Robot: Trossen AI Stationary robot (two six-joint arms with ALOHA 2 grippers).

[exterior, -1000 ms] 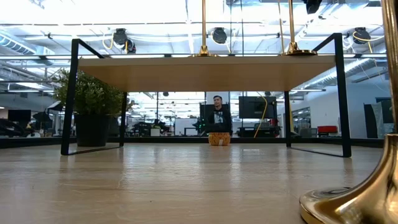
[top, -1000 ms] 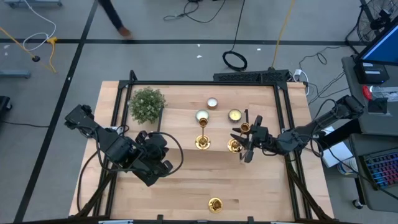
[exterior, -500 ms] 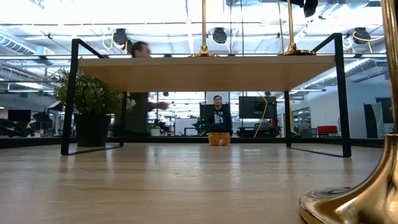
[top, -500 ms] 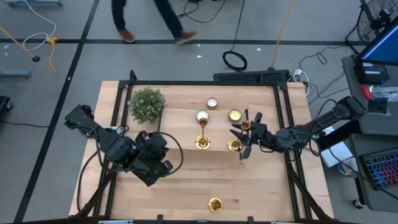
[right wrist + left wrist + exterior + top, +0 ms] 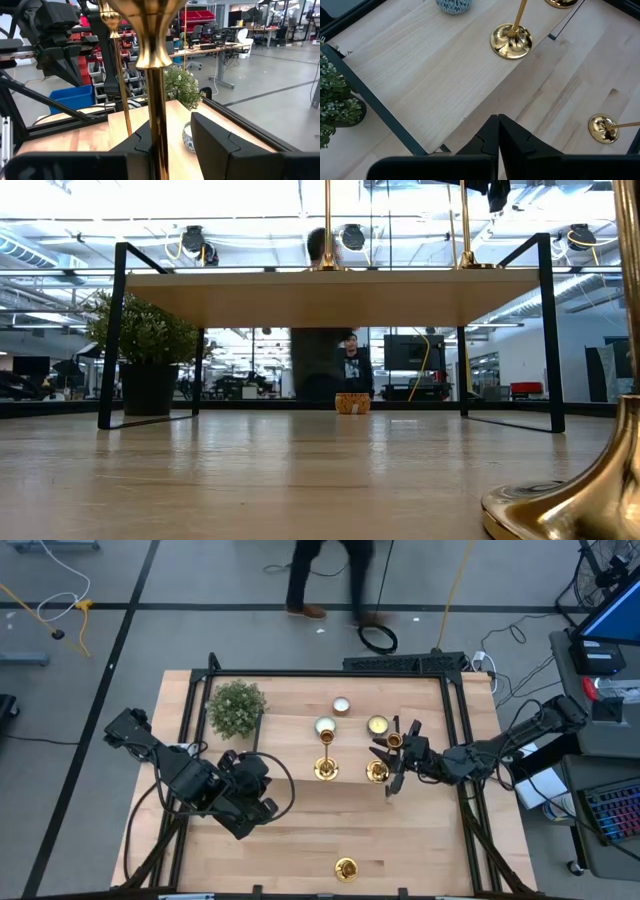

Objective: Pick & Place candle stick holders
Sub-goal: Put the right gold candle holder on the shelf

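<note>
Comparing with a second ago, the right gripper has barely shifted, still part open around a candle stick holder stem on the raised shelf. Left gripper sits closed, idle. A person walks past beyond the table.

The pale wooden surface carries a low wooden shelf on a black frame. On the surface stand a green plant and one round candle, on the shelf two round candles and two gold candle holders. A third gold holder stands near the surface's front edge.
</note>
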